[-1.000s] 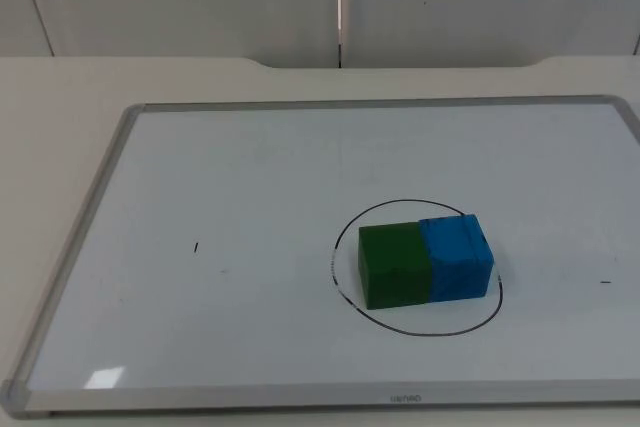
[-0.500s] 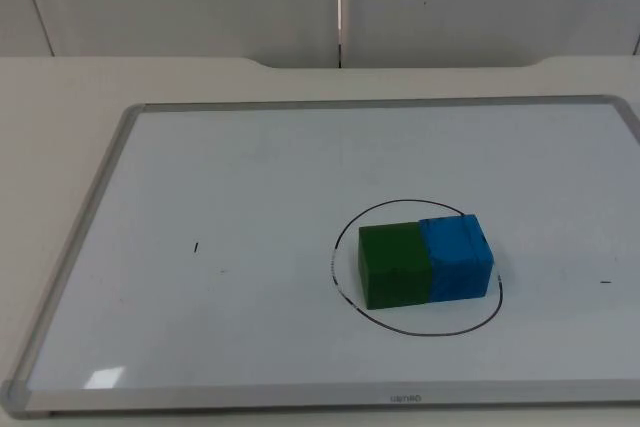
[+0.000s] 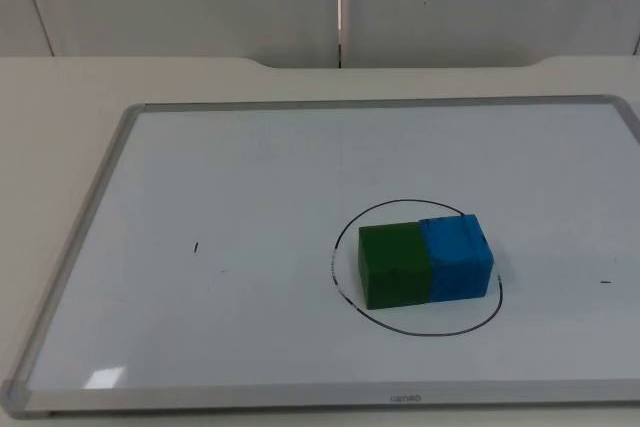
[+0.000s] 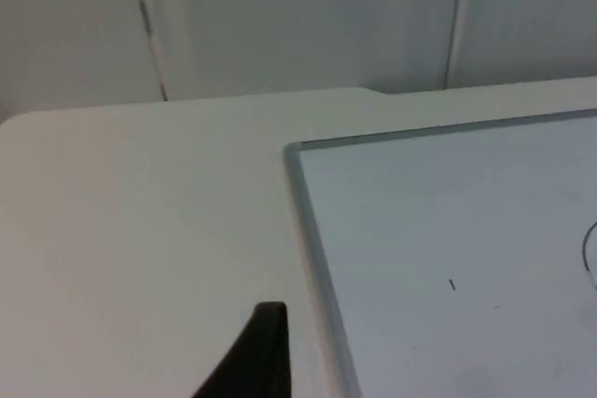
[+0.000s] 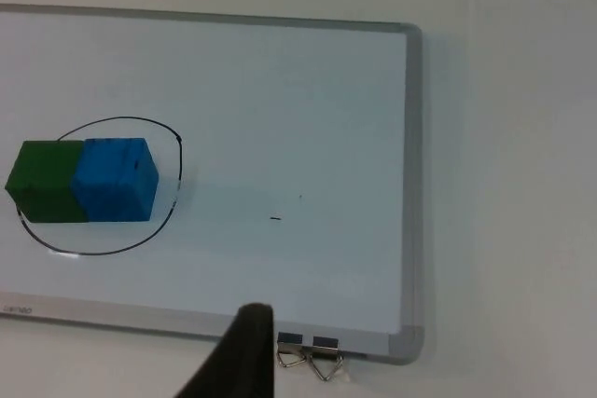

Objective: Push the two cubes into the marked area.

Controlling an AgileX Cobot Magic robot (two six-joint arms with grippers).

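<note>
Left gripper [image 4: 256, 361]: one black fingertip is seen over the bare table just left of the board's left frame; whether it's apart or together can't be told, arm moving.
Right gripper [image 5: 244, 356]: a black fingertip is seen by the board's near edge, toward its right corner; fingers' state can't be told either, arm parked.
Green cube [image 3: 394, 265]: sat on the board inside the ring, on the left, pressed right up against the blue one.
Blue cube [image 3: 456, 256]: touching the green cube's right face, its right edge pretty much at the line.
Hand-drawn black ring [image 3: 345, 299]: marked right of centre on the board, toward the near edge.
Metal-framed whiteboard [image 3: 250, 177]: laid flat on the white table [image 3: 60, 107].
Metal binder clip [image 5: 312, 357]: hooked on the board's near frame beside the right fingertip.
</note>
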